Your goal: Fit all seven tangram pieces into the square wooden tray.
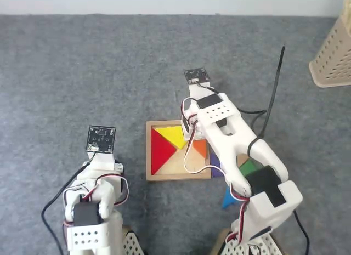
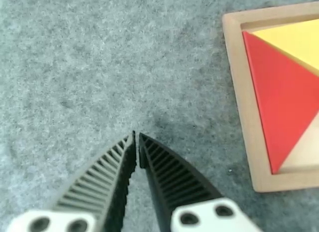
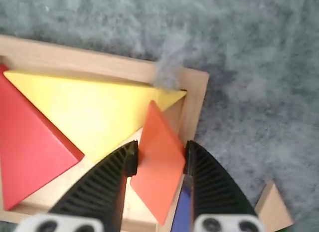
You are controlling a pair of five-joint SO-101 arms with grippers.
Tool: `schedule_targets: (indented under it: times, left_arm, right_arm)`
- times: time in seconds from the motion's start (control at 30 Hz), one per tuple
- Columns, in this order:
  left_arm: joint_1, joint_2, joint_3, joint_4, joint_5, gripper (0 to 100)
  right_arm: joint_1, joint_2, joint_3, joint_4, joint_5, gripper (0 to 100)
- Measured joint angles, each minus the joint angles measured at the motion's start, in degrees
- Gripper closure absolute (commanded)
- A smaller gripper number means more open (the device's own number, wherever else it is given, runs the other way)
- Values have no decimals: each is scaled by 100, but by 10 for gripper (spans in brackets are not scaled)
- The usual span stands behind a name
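The placing of a piece is judged to be the step in hand. The right gripper (image 3: 159, 154) is closed on an orange wooden piece (image 3: 158, 167), which is held over the right part of the square wooden tray (image 1: 149, 151), just beside the right-hand wall. The tray lies on the grey carpeted table (image 1: 82, 74), between the two arms and in front of the right one. Two pieces are seated in it: a large red wooden triangle (image 1: 160, 152) along the left side and a large yellow wooden triangle (image 1: 171, 135) along the far side, edge to edge. The task is thus judged to be less than half done. The next move calls for the orange piece to be laid flat against the yellow edge and the right wall before it is released. The left gripper (image 2: 136, 138) is shut on nothing over the carpet, left of the tray. Much is masked by the right arm: a green wooden piece (image 1: 248, 167) and a blue wooden piece (image 1: 227, 200) are only partly seen right of the tray, and a dark violet piece (image 3: 182, 212) is cut off behind a jaw. Whether the orange piece touches the tray floor cannot be told.
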Motion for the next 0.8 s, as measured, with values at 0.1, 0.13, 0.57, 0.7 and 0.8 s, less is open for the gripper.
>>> schedule_targets:
  times: [0.1, 0.13, 0.57, 0.7, 0.8]
  left_arm:
    - [0, 0, 0, 0, 0, 988]
    - [0, 0, 0, 0, 0, 988]
    - [0, 0, 0, 0, 0, 988]
    - [0, 0, 0, 0, 0, 988]
    - [0, 0, 0, 0, 0, 988]
  right_arm:
    - [0, 0, 0, 0, 35, 902]
    - [0, 0, 0, 0, 44, 902]
    - [-211, 0, 0, 114, 281, 812]
    - [-193, 0, 0, 132, 281, 821]
    - [-237, -105, 0, 167, 281, 821]
